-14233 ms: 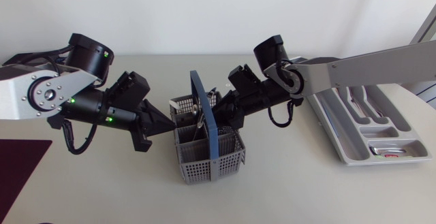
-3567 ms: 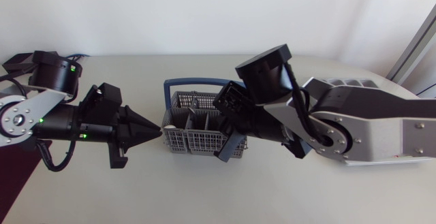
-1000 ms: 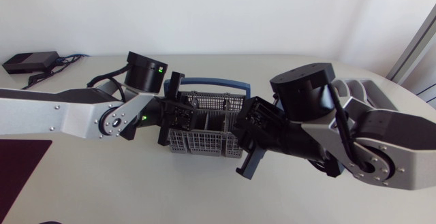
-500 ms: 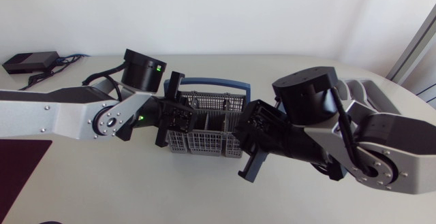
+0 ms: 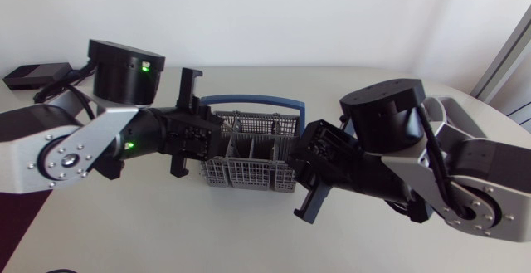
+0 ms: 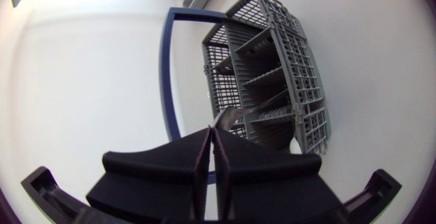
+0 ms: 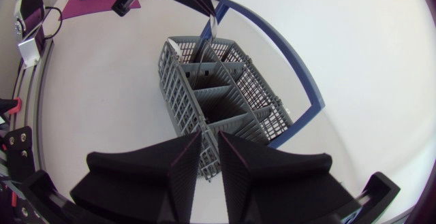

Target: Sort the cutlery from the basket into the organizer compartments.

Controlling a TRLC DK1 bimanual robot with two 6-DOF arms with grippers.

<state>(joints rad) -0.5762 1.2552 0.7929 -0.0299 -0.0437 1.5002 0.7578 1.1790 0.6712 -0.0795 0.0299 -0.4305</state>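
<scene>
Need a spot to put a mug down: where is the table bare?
Bare: the near strip of table before the basket, between maroon mat and right arm; also behind the blue handle. Crowded: the basket's ends, at the left gripper and right gripper.

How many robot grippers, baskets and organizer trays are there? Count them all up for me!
Grippers: 2 (left gripper, shut on a silvery cutlery piece; right gripper, empty, by the basket's end wall)
Baskets: 1 (grey, with a blue handle)
Organizers: 1 (grey organizer, mostly hidden behind the right arm)
Total: 4
</scene>
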